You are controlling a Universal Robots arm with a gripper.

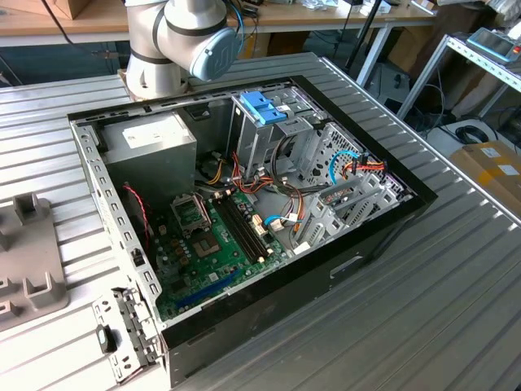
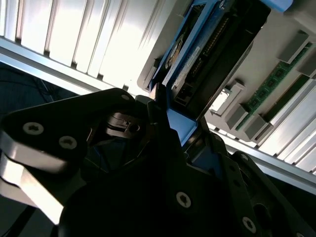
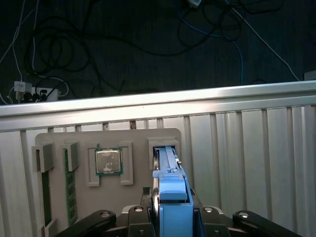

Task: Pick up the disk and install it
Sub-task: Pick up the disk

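Black claw (image 3: 172,211) pinches the blue-railed disk (image 3: 166,160), jaws pressed on both its sides. Disk stands on edge at a slot of the grey holder (image 3: 140,138) — a processor chip (image 3: 108,161) sits in that holder just beside it — ribbed bench (image 3: 247,148) under the holder.

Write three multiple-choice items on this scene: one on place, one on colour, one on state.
1. Where is the disk?
A in a slot of the grey tray
B on a shelf
C in a drawer

2. The disk's rails are:
A red
B light blue
C yellow

3. The computer case is:
A shut
B upside down
C open

Answers:
1 A: the first wrist view shows it standing on edge in the tray's slot.
2 B: both wrist views show blue rails.
3 C: the motherboard lies exposed in the exterior view.
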